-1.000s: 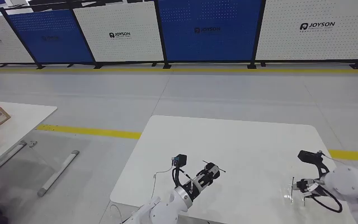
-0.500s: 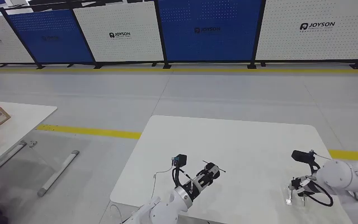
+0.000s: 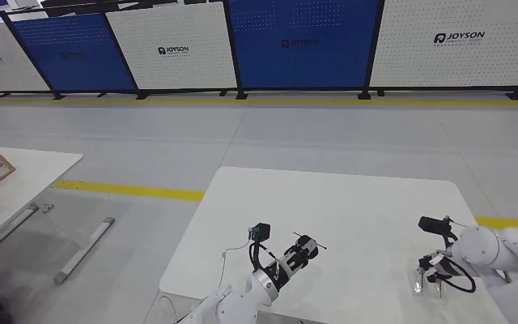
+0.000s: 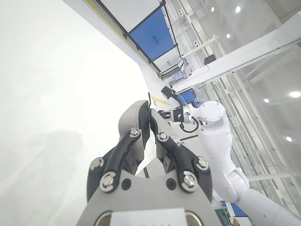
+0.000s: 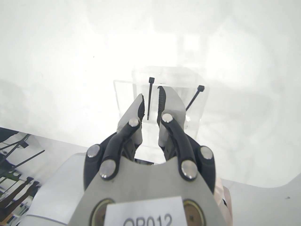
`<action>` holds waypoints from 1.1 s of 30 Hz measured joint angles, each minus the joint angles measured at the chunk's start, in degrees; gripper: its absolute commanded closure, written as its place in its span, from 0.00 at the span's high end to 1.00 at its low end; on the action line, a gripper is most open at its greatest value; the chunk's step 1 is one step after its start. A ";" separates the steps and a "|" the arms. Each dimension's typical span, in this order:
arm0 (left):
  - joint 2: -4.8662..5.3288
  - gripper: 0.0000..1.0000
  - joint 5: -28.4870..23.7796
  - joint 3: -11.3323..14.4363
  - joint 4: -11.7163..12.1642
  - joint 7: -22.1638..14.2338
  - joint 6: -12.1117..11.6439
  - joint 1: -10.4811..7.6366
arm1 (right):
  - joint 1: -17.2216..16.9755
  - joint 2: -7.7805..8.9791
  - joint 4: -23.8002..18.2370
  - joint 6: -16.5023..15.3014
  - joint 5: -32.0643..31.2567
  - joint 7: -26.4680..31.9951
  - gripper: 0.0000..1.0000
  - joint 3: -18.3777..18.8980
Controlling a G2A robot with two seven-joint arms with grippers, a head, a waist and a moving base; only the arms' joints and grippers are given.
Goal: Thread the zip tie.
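Peeking past the fingertips of the left gripper (image 4: pixel 149 116), only a short black end of the held zip tie (image 4: pixel 148 96) can be seen. The rest of it is hidden between the pads, which are pressed together on it. In the top view this tie is made out as a thin dark line crossing the gripper's tip, above the near part of the white table (image 3: pixel 340 202).

The right gripper (image 5: pixel 150 91) is placed over the table's near right corner, well apart from the other arm. Its jaws are held at a narrow gap, and an upright zip tie (image 5: pixel 149 99) is straddled between them with no contact visible on either side. That tie is seated head-up in a clear stand (image 5: pixel 122 96), whose walls are hard to tell from the white surface behind. The stand's base is covered by the gripper body. A leaning zip tie (image 5: pixel 195 96) is set in the same stand just beside the upright one, and its lower end is cut off behind one finger.

Beyond the table, a yellow floor line (image 3: pixel 129 190) and a row of blue and white pegboard panels (image 3: pixel 303 40) are seen. The corner of a second table (image 3: pixel 36 170) is cut off at the far left edge.
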 measured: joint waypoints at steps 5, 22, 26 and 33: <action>0.00 0.00 0.00 0.00 0.00 0.00 0.00 0.00 | 1.37 -0.62 1.87 0.00 0.11 0.00 0.06 -1.75; 0.00 0.00 0.00 0.00 0.00 0.00 0.00 0.00 | 0.81 -0.65 0.41 0.00 -2.36 0.00 0.00 -0.86; 0.00 0.00 0.00 0.00 0.00 0.00 0.00 0.00 | -2.21 0.09 -3.00 0.00 -3.56 0.00 0.00 3.86; 0.00 0.00 0.00 0.00 0.00 0.00 0.00 0.00 | -11.90 0.97 -11.97 0.00 -1.28 -4.70 0.00 15.61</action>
